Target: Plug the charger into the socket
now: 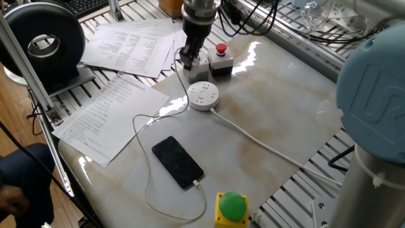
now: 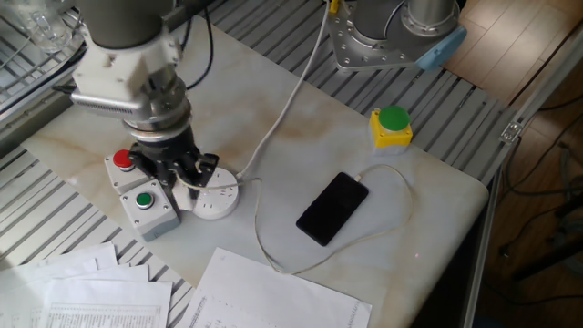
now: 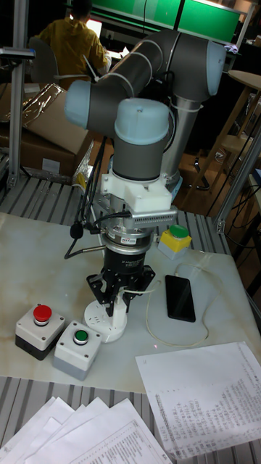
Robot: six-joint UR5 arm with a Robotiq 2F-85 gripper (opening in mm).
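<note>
UR5 gripper [image 2: 189,179] hangs low over the socket [image 2: 217,198], the round white puck sitting on the marble surface [image 2: 301,137] just beside the two grey button boxes, one with a red button and one with a green. Fingers [image 3: 118,299] point down and pinch the charger [image 2: 191,182], a small white cube only partly visible between them; in the tall fixed view a bit of white shows at the fingertips, right above the socket's top face [image 3: 101,322]. Cannot tell whether the charger's prongs touch the slots. In one fixed view the gripper [image 1: 188,61] sits between the button boxes [image 1: 215,58] and the socket [image 1: 203,95], with the socket's slot holes still exposed.

Thin white cable [image 2: 258,239] runs from the gripper area, loops toward the paper-side edge of the surface and curls back to the black smartphone [image 2: 332,208], which lies flat, screen up, mid-surface. Thick white cord [image 1: 272,149] leaves the socket and trails across the surface to its far edge. Yellow box with a green dome button [image 2: 391,126] sits near the surface edge, well apart from the socket. Printed paper sheets [image 1: 107,113] lie along one edge, some overhanging the slatted frame.
</note>
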